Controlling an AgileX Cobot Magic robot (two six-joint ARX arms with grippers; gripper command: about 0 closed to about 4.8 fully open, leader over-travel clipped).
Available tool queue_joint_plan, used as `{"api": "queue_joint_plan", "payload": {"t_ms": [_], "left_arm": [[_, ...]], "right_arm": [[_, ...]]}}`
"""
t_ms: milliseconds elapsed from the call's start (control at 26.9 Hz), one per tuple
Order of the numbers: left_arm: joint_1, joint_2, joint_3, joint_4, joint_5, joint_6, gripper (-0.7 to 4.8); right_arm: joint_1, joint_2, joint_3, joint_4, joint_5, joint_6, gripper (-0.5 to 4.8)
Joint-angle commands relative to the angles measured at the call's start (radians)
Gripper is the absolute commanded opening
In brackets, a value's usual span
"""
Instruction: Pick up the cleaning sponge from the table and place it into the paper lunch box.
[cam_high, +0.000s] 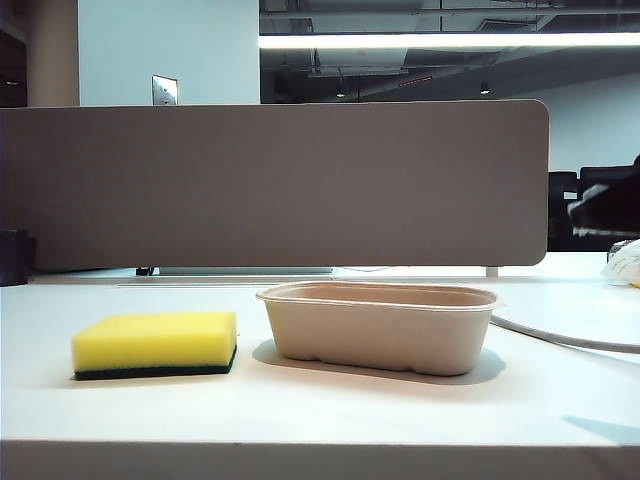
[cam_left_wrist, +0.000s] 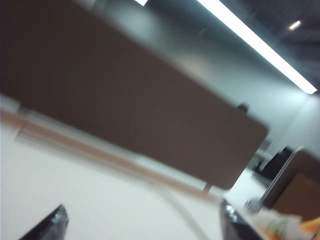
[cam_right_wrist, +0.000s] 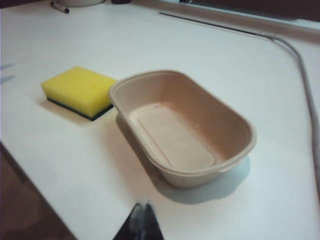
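On the broad flat white desk surface of the table (cam_high: 330, 410), the rectangular bright yellow foam cleaning sponge (cam_high: 155, 345) is lying flat with its thin dark green scouring layer facing down, well clear of the front edge. Just beside it, on its right in the exterior view, the beige oblong moulded-fibre paper lunch box (cam_high: 378, 327) is sitting upright with nothing inside it; a small gap of bare table is separating the two, so they are not touching. The right wrist view is showing the same pair from above: sponge (cam_right_wrist: 78, 91) just off one rounded corner of the box (cam_right_wrist: 182, 127), the box's flat bottom panel fully visible. Behind both, a wide grey-brown partition panel (cam_high: 270, 185) is standing along the back of the desk, and a pale cable (cam_high: 560, 335) is curving across the table to the right of the box. Left gripper (cam_left_wrist: 142, 225) is pointing across the table toward the partition, with two dark fingertips (cam_left_wrist: 50, 226) showing far apart at the frame's lower edge, jaws spread wide, nothing between them. Right gripper (cam_right_wrist: 140, 220) is hovering above the table near the box, only one blurred dark tip showing, its jaws fully shut; nothing visibly held.
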Motion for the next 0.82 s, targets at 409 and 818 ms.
{"api": "queue_joint_plan", "payload": {"t_ms": [409, 818], "left_arm": [[-0.010, 0.789, 0.706, -0.214, 0.515, 0.252, 4.79], [-0.357, 1.307, 0.877, -0.691, 0.316, 0.795, 4.79]], "right_arm": [[0.012, 0.061, 0.002, 0.015, -0.002, 0.000, -0.05], [0.011, 0.060, 0.002, 0.015, 0.000, 0.000, -0.05]]}}
